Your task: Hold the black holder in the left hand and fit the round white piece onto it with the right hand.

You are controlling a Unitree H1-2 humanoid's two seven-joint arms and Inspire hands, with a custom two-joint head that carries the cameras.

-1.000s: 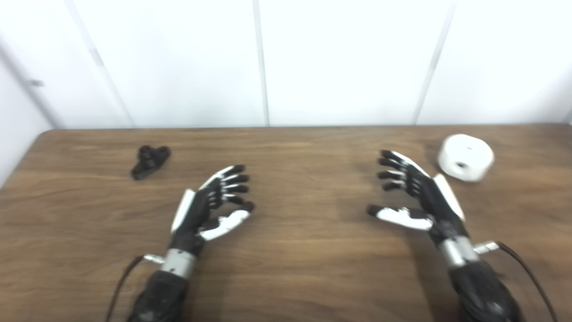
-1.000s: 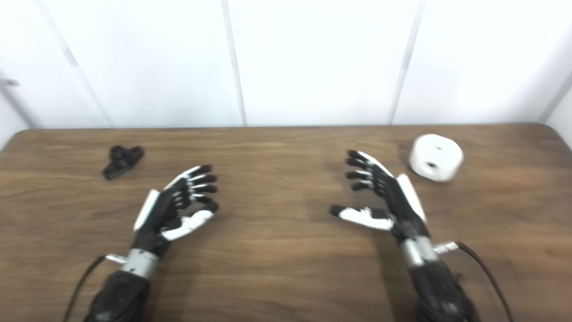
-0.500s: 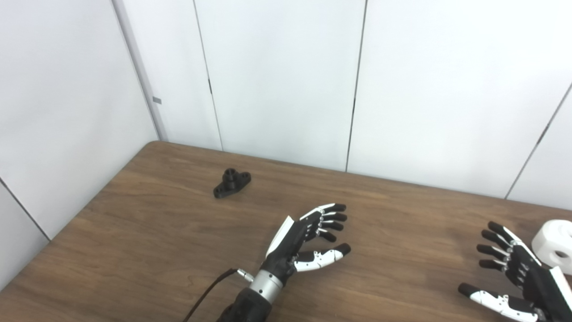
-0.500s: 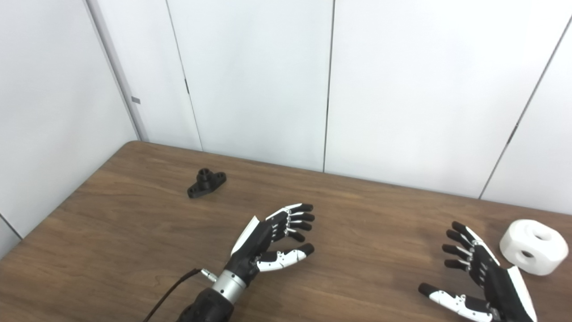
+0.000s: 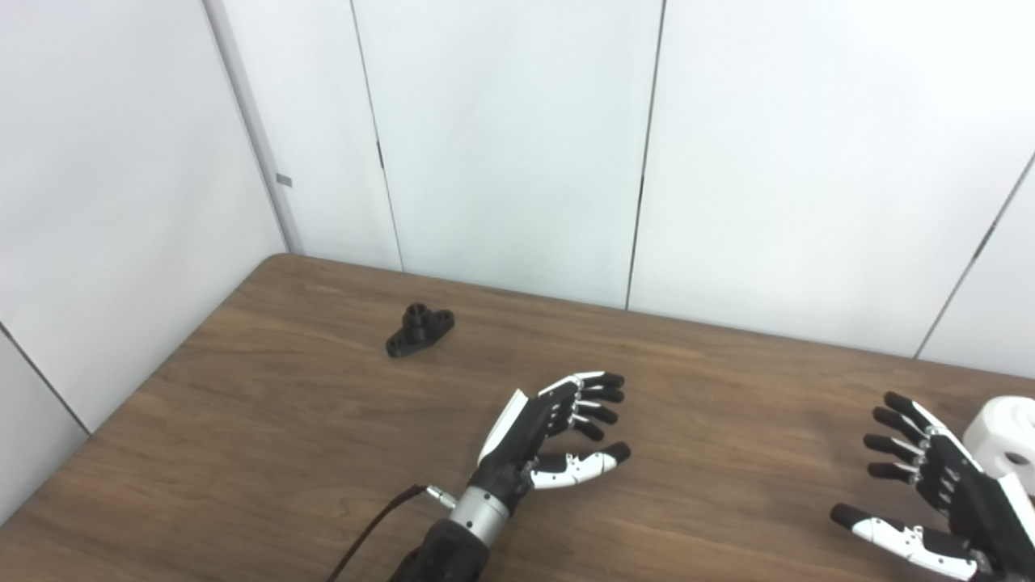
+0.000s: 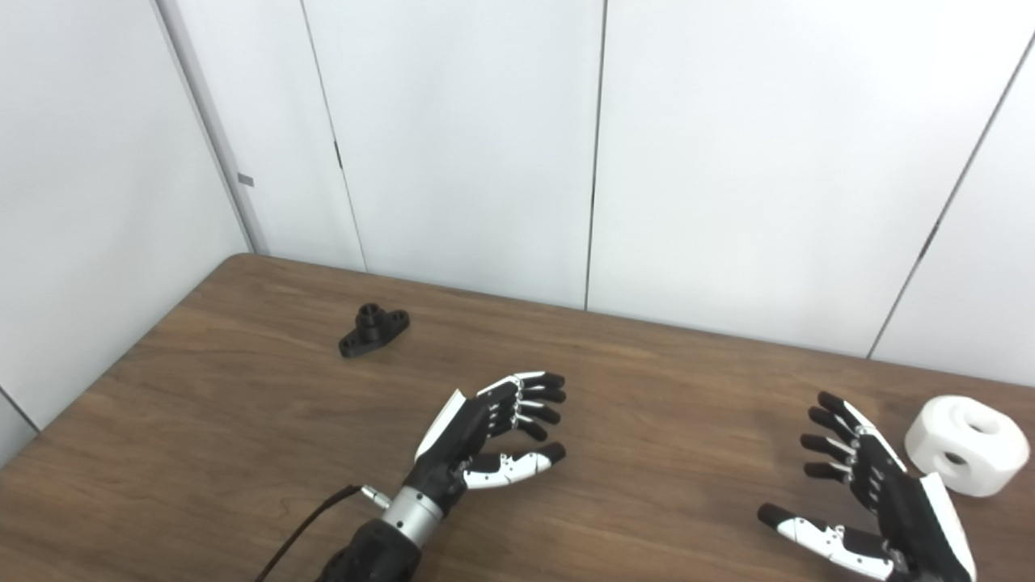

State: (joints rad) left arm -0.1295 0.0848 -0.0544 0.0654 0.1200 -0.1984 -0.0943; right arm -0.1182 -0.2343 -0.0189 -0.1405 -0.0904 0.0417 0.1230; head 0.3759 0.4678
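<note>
1. You are looking at the left hand (image 6: 485, 440) hovering low over the middle of the brown wood-grain table (image 6: 242, 453), palm turned inward, fingers spread and slightly curled, holding nothing.
2. Nearest you on the other side, the right hand (image 6: 877, 501) is likewise hanging splayed and empty, its outstretched fingertips (image 6: 818, 420) near the round white plastic piece with holes in its top and side (image 6: 966, 444) but not touching it.
3. That white piece is sitting just beyond the right hand, at the table's right edge of view.
4. Farther off, the small black holder with a raised socket on a flat flanged base (image 6: 373, 330) is lying toward the far left corner, well apart from the left hand.
5. You are judging this as the very start: neither part is picked up, so the reach is the step in hand.
6. Next, the left hand is needing a long reach forward and left to the holder, then a close around its small body; its low profile looks fiddly to pinch.
7. Compared with half a second ago, little is differing: both hands are showing only a slight shift, and both parts are lying where they were.
</note>
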